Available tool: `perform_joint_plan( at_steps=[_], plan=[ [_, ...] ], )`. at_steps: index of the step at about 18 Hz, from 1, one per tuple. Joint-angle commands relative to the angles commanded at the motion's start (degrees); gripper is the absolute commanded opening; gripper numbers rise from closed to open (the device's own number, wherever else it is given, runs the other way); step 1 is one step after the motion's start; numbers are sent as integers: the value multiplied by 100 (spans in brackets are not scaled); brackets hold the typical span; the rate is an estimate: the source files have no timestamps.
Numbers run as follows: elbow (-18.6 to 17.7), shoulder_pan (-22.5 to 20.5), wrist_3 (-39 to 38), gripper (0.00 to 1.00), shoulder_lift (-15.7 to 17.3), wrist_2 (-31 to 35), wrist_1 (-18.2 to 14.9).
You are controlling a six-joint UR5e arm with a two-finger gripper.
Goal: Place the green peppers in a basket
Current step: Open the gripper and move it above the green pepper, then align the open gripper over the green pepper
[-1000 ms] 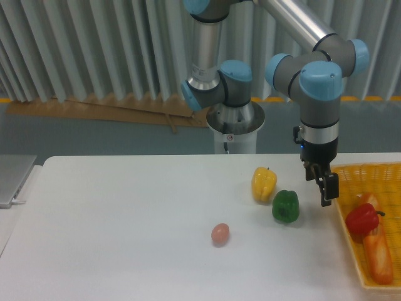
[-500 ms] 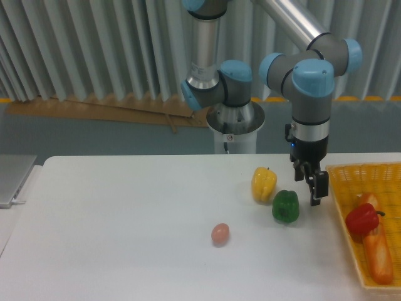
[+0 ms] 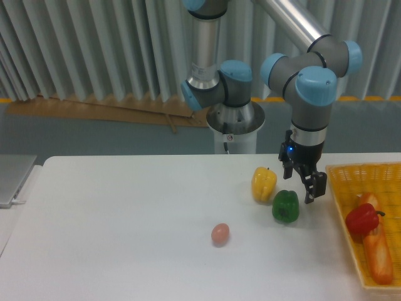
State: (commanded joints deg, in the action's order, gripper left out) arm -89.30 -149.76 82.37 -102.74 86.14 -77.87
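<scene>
The green pepper (image 3: 286, 206) sits on the white table right of centre, glossy and dark, with nothing holding it. My gripper (image 3: 299, 187) hangs well above and to the right of it, rotated, its fingers spread and open with nothing between them. It does not touch the pepper. The yellow-orange woven basket (image 3: 366, 170) lies at the table's right edge, partly cut off by the frame, a short way right of the gripper.
A yellow pepper (image 3: 264, 184) stands close to the green one, up and to its left. In the basket lie a red pepper (image 3: 362, 219) and an orange elongated item (image 3: 380, 257). A small pinkish egg-shaped object (image 3: 220, 234) rests mid-table. A grey flat device (image 3: 12, 179) sits at the far left.
The gripper has moved left from the basket's near edge to high above the table near the green pepper, dropped slightly and turned about its wrist. The peppers and the basket have not moved.
</scene>
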Motion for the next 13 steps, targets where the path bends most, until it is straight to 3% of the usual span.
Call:
perform_joint_plan(
  at_steps=[5,13],
  plan=[
    [-149,-210,-895,100,-9,-360,-80],
    [-158,-483,-1671,100,-35,-326,-132]
  ],
)
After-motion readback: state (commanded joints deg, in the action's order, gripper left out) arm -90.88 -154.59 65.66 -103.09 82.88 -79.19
